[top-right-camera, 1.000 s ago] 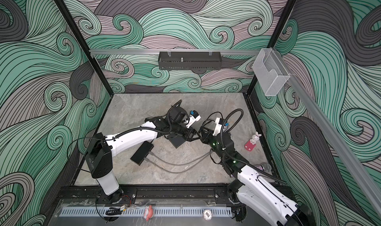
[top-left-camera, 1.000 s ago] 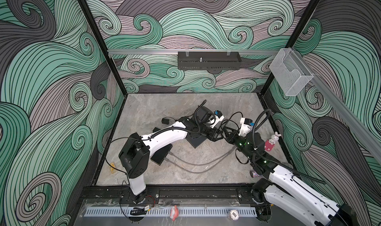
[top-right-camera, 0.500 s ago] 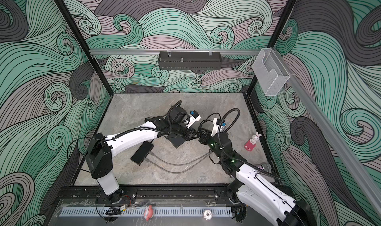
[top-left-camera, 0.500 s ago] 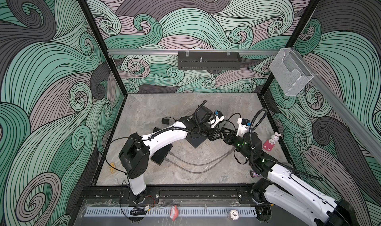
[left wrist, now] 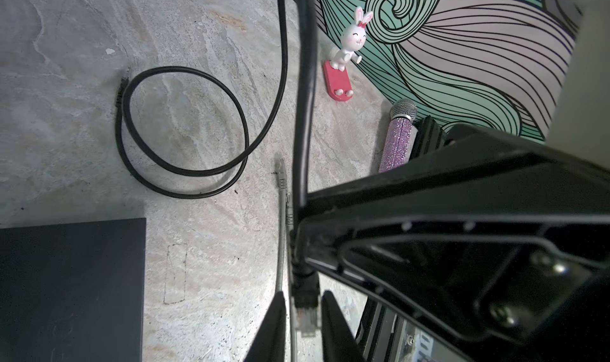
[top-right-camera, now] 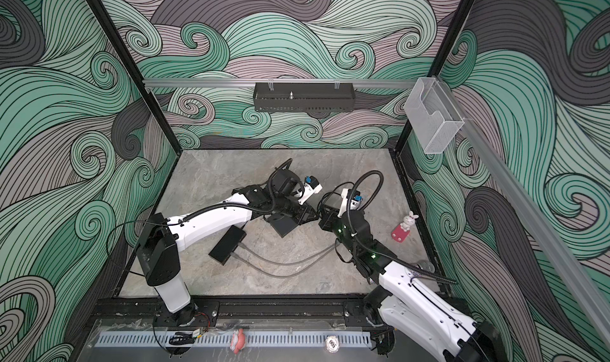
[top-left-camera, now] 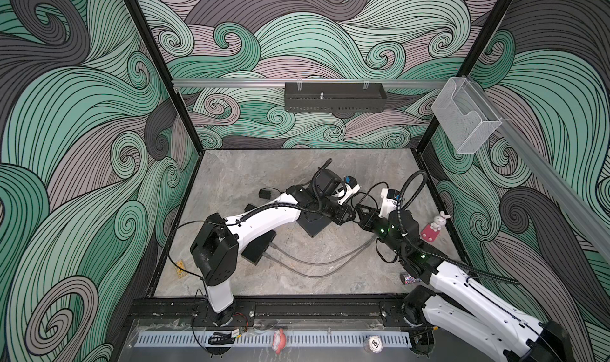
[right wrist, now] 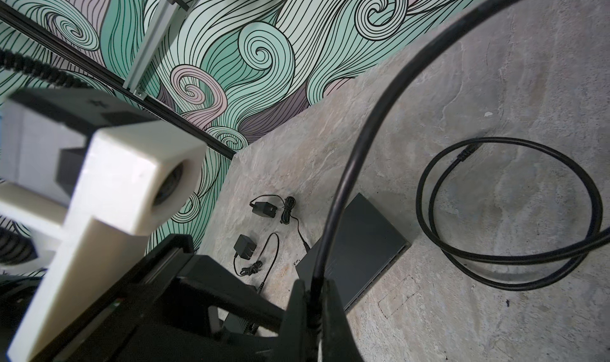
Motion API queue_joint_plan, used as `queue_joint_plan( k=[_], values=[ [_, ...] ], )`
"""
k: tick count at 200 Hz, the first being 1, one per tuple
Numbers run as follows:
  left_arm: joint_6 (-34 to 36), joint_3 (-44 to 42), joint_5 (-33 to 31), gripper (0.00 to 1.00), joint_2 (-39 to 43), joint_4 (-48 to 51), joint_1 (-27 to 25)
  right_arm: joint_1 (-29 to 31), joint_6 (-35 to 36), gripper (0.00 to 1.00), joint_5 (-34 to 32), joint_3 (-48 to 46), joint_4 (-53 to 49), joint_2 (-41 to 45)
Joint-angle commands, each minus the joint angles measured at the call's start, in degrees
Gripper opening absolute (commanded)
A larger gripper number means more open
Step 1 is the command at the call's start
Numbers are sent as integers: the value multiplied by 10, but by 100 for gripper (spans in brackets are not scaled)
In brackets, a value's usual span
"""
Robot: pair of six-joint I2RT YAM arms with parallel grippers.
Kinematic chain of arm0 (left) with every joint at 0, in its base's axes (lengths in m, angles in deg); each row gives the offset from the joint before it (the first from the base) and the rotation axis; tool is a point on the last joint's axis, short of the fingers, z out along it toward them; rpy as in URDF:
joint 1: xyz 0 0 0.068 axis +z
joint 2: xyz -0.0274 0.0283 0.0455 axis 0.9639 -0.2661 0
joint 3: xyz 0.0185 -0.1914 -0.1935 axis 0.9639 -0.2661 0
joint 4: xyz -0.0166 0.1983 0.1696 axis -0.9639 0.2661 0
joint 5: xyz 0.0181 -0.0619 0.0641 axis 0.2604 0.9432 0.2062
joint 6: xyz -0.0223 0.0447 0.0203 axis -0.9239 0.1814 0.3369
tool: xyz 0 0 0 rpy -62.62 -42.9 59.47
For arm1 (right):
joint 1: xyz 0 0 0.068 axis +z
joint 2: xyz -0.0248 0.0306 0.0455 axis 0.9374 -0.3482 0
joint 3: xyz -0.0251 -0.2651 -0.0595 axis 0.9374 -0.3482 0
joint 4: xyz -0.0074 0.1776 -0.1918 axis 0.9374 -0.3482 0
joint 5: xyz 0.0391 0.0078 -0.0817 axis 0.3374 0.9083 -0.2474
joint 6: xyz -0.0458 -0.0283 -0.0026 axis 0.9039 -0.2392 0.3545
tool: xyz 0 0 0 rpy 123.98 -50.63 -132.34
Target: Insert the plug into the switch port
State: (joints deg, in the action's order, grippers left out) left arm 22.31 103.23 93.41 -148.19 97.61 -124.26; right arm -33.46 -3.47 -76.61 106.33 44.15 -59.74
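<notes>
Flat worktop (top-left-camera: 231, 178) with a grey veined stone look, walled by glossy swirls of teal, mauve and charcoal. Left arm (top-left-camera: 264, 218) and right arm (top-left-camera: 462, 277), white shells over black joints, meeting tip to tip just right of centre.

Left gripper (left wrist: 303, 297): two tapered black fingers (left wrist: 274, 330) drawn in close on either side of the plug, actual contact impossible to tell. Right gripper (right wrist: 313, 287) pressed together, pinching the black cable (left wrist: 303, 112) just behind that plug.

Switch (top-left-camera: 313, 228): thin matte dark slab, lying askew on the worktop under the left wrist. Second box (top-left-camera: 257, 251) of the same kind nearer and to the left, trailing two limp grey cables (left wrist: 280, 238). Slack of the black cable coiled in a round loop on the worktop.

Smooth white bunny (top-left-camera: 439, 220) on a pink base by the right wall, with a glittery lilac microphone (left wrist: 397, 139), mesh-headed, nearer along that wall.

Plug (left wrist: 305, 314): clear, boxy, black-booted, up in the air just right of the switch, outside any port.

Ribbed conduit hoop (top-left-camera: 414, 174) on the right arm slightly further left than a second ago. Left arm, switch and grey cables unmoved.

Plug and both grips visible in the wrist views only, hidden in both top views behind the meeting grippers. Row of ports (right wrist: 379, 274) along the switch edge visible in the right wrist view alone. Second box visible in both top views and partly in the right wrist view.
</notes>
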Motion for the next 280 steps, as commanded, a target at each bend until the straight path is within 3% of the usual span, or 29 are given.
queue_joint_plan(
  k=[1, 27, 84, 120, 151, 206, 261, 280],
  values=[
    [12, 22, -15, 18, 2, 21, 1, 6, -2, 0, -12, 15, -11, -2],
    [14, 22, -14, 12, 2, 22, 1, 7, -6, 0, -11, 16, -9, -2],
    [14, 22, -11, 11, 1, 22, 2, 8, -24, 0, -9, 12, -4, -2],
    [10, 25, -7, 27, -2, 24, 1, 8, -35, 0, -9, 15, -5, 0],
    [9, 25, -7, 27, -1, 23, 1, 10, -35, 0, -10, 14, -4, -2],
    [8, 28, -5, 25, -6, 27, 1, 12, -43, 0, -7, 11, 6, -3],
    [9, 30, 0, 10, -10, 30, 1, 13, -48, 0, -9, 5, 8, 2],
    [10, 31, 0, 9, -12, 30, 2, 13, -48, 0, -10, 3, 6, 4]
  ],
)
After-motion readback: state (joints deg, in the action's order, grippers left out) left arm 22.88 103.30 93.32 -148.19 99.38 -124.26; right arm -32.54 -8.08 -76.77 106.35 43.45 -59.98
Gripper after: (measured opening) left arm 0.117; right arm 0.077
